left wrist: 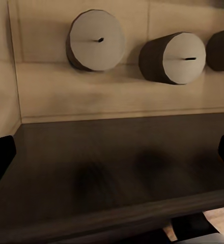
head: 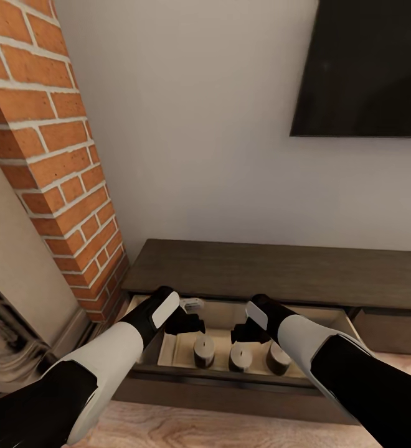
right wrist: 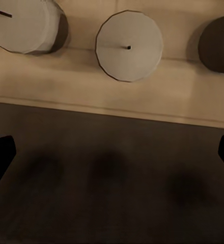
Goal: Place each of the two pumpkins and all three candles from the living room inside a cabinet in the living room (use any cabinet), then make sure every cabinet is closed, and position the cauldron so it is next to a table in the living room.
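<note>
The long dark-brown cabinet stands against the wall with its left drawer pulled out. Three pale-topped brown candles stand upright in a row on the drawer's pale floor: one, a second and a third. My left gripper hangs over the drawer just behind the first candle, and my right gripper is above the second. Both are open and hold nothing. The left wrist view looks down on the candles past the drawer front, and the right wrist view shows them too. The pumpkins, cauldron and table are out of view.
A red brick fireplace column rises close on the left, beside the cabinet's end. A dark TV hangs on the wall above. A closed drawer front lies to the right. Wood floor runs in front.
</note>
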Tool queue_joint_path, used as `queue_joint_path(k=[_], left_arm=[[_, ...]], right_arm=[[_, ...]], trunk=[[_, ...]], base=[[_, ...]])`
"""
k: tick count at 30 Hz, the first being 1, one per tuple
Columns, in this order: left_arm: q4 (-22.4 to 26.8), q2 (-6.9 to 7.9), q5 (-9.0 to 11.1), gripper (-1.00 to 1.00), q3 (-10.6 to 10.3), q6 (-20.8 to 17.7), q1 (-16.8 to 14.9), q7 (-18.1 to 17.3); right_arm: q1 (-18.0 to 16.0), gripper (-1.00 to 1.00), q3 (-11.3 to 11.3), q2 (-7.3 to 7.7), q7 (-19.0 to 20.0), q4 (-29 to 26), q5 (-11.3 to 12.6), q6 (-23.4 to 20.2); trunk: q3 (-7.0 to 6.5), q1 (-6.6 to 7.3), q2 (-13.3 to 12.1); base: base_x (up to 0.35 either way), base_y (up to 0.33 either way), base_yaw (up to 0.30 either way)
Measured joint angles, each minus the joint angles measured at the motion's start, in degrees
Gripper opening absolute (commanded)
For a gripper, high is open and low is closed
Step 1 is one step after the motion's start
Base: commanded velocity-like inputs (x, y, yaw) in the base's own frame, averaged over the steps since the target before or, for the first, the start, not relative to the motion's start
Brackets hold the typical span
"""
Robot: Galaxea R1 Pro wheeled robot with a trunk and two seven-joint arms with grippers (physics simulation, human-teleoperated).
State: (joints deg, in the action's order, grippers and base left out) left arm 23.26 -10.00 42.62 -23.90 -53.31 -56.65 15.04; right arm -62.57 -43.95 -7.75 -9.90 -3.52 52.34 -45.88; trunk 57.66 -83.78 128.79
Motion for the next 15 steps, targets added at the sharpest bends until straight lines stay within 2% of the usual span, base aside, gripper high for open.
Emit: queue_joint_path(k=[15], left_arm=[[0.0, 0.0, 0.0, 1.0, 0.0, -0.1, 0.0, -0.1]], right_arm=[[0.0, 1.0, 0.0, 0.06, 0.0, -0.1, 0.0, -0.1]], trunk=[[-2.69, 3.3, -6.0]], base=[[0.0, 0.0, 0.0]])
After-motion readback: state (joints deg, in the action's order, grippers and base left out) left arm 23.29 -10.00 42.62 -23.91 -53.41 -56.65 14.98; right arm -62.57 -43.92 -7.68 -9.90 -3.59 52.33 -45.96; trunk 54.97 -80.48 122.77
